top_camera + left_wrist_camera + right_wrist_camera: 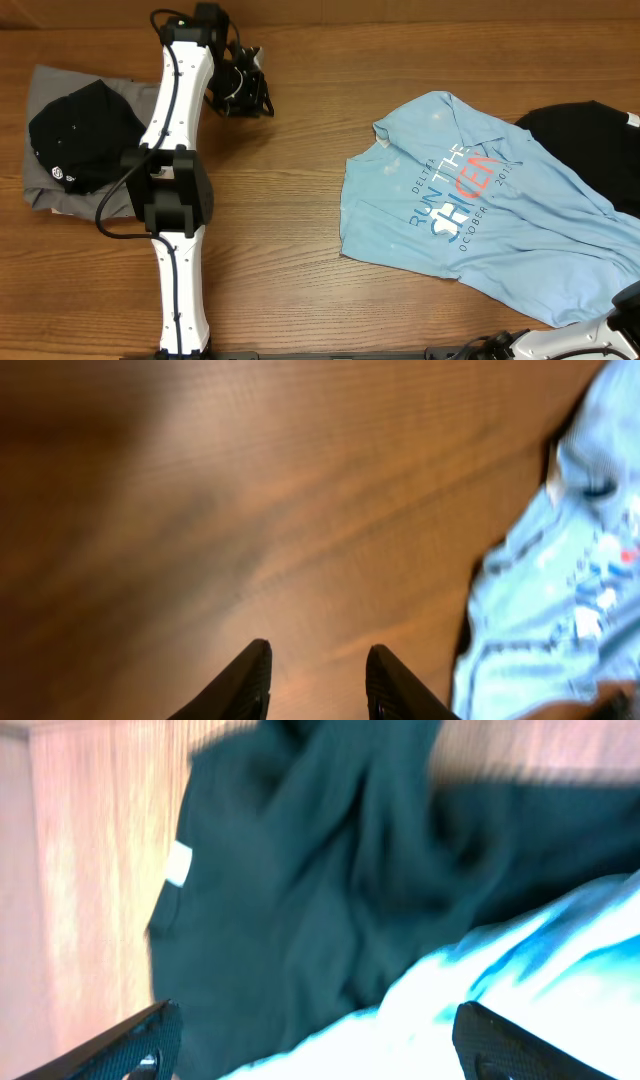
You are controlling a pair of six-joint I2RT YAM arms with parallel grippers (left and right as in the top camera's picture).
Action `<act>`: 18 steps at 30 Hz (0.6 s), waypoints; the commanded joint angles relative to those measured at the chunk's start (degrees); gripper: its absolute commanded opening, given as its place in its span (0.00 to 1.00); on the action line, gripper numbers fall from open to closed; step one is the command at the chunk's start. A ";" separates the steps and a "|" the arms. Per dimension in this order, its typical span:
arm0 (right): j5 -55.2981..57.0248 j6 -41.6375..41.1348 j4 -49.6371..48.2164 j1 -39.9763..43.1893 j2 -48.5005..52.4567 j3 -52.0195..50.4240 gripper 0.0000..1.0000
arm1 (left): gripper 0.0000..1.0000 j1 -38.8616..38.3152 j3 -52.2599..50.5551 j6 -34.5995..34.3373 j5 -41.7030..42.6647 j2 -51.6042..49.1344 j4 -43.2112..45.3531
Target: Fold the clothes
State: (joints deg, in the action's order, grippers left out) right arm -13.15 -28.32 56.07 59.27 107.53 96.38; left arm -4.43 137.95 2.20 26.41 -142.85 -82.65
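Cloth lies in two groups on the wooden table. Right of centre a light-blue T-shirt is spread out rumpled and slightly askew, print side up, its blue and red lettering running sideways and creased across the middle. Its far right edge overlaps a black garment that lies in loose folds at the far right of the table. Well apart from these, at the far left, a folded grey garment lies flat with a black cap resting on top of it. The white left arm reaches from the near edge toward the far side, just right of the grey garment. The left gripper hangs over bare wood between the two groups; its dark fingers stand a little apart with nothing between them, and the T-shirt shows only at the right edge of its blurred wrist view, clear of the fingers. Only a small part of the right arm shows, at the near right corner. The right gripper has its jaws spread wide and empty. It hovers where the black garment meets the light-blue shirt, and whether it touches the cloth cannot be told from the blurred view.
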 commanded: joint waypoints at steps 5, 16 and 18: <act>-21.38 9.38 5.09 -6.56 -0.79 1.20 0.87 | 0.38 -10.05 -0.79 5.81 1.57 0.46 -8.26; -27.71 19.43 15.98 -16.85 -0.83 1.20 0.86 | 0.39 -28.35 -13.16 4.46 -7.17 0.46 -10.38; -27.71 19.80 16.57 -17.53 -1.09 1.20 0.86 | 0.39 -29.42 -16.65 1.84 -7.34 0.46 -8.83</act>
State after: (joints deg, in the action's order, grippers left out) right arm -39.07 -11.40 72.29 42.50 107.53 96.38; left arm -33.78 125.67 7.01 21.17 -142.85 -92.62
